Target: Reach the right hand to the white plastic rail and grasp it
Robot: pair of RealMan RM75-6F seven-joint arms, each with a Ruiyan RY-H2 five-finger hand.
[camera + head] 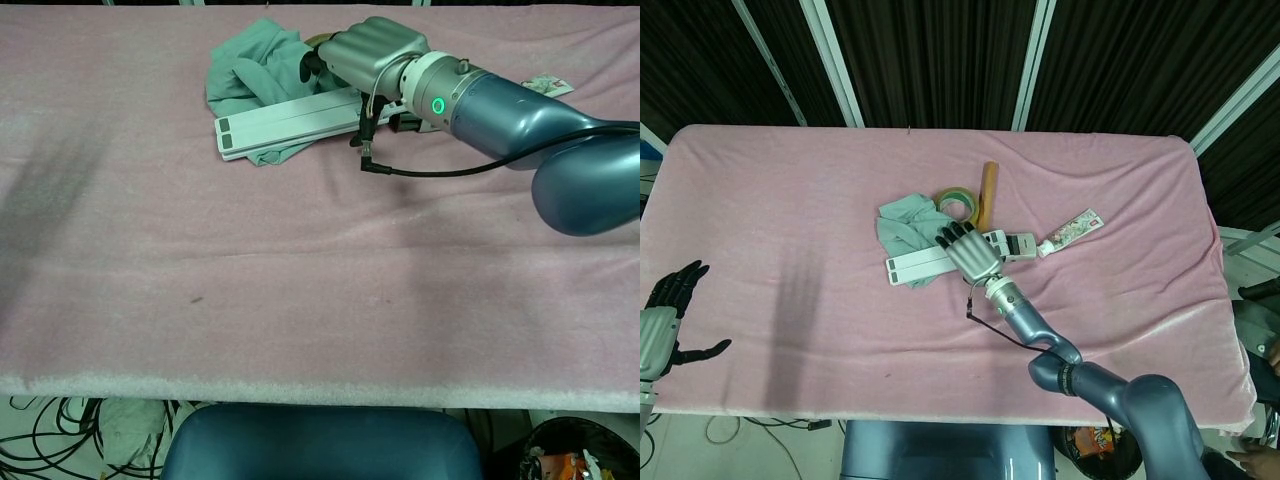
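Observation:
The white plastic rail (920, 264) (285, 115) lies near the table's middle, its left part on a green cloth (902, 226) (250, 65). My right hand (970, 254) (375, 50) is over the rail's right half, palm down, with its dark fingers (956, 234) spread across the rail toward the cloth. It covers that stretch of rail, and no closed grip around it shows. My left hand (665, 318) hangs at the table's near left edge, fingers apart and holding nothing.
A tape roll (958, 203) and a wooden stick (987, 188) lie just behind the rail. A grey block (1022, 243) sits at its right end, with a white tube (1072, 230) (548, 85) beyond it. Pink cloth (790, 200) covers the table.

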